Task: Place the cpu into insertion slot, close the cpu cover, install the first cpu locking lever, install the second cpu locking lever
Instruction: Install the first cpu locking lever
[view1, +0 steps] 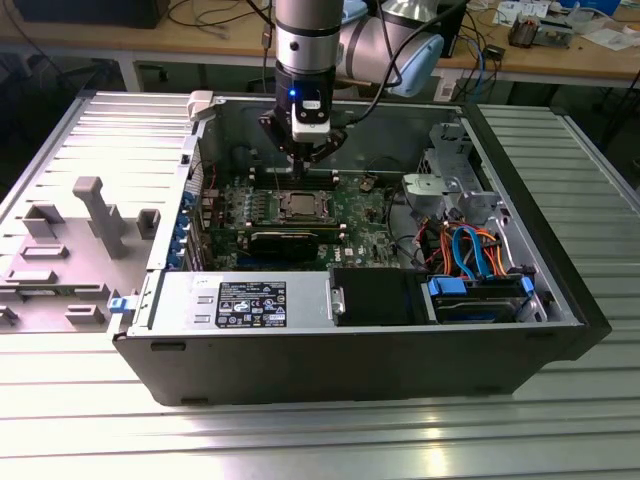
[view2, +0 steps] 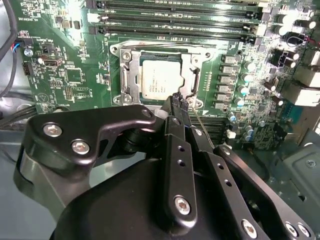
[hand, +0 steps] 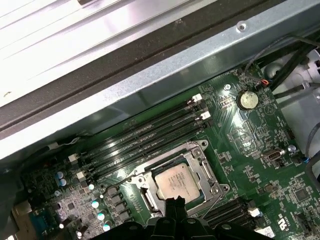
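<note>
Chip (view2: 159, 75) is sitting flat inside its square slot (view2: 116, 50), near the middle of the green board (view2: 65, 75). A big grey computer case (view1: 350, 365) is lying open on a ribbed metal table (view1: 300, 440). The board is lying on the floor of the case, toward its far wall. The robot arm (view1: 310, 40) is reaching down into the case from above. Its black gripper (view2: 179, 100) is hanging right by one edge of the slot. Its two fingers (view2: 175, 150) are pressing together at the tips, and nothing is pinched between them. A thin silver rod (view2: 202, 129) is showing just beside the fingers. Long black slots (view2: 175, 22) are running along the board next to the square slot. The shiny metal cover (view2: 192, 75) is lying down around the chip like a picture frame. The chip's grey top is showing through the cover's square window.
</note>
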